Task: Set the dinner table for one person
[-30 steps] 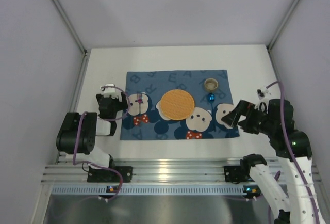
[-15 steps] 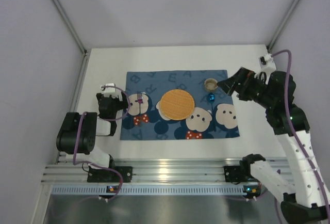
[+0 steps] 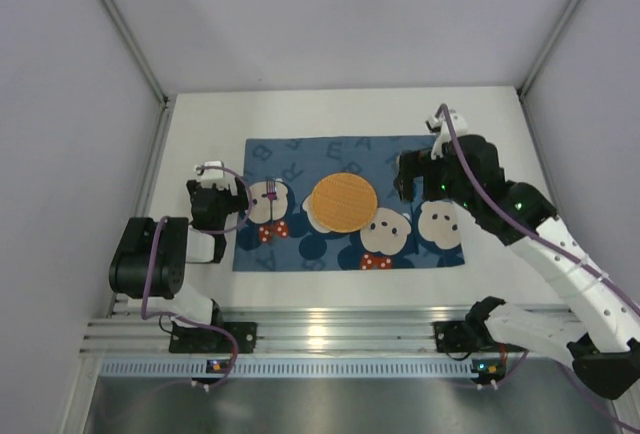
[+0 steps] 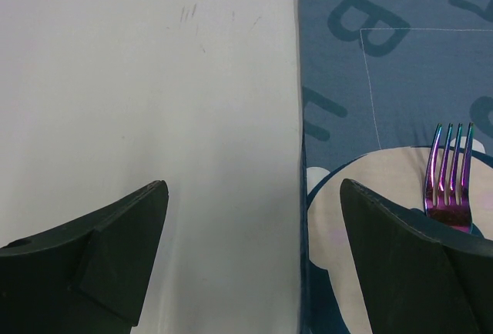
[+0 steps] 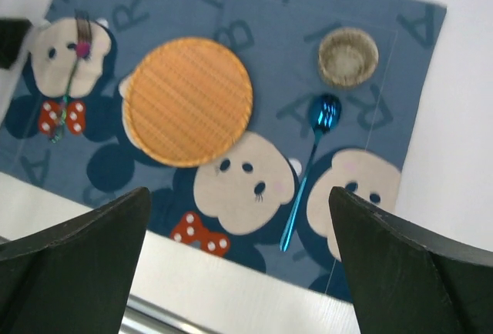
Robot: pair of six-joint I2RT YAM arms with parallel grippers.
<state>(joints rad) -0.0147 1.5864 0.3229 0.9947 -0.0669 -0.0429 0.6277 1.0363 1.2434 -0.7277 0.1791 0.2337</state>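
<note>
Lying flat, dinner table (image 3: 205,124), long axis left-right

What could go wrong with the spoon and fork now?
1. The open right gripper hangs above the mat, over the spoon and the little cup. Coming down, it might knock the spoon crooked or tip the cup.
2. The open left gripper sits at the mat's edge, close beside the fork. A sideways move might push the fork or wrinkle the mat.
</note>
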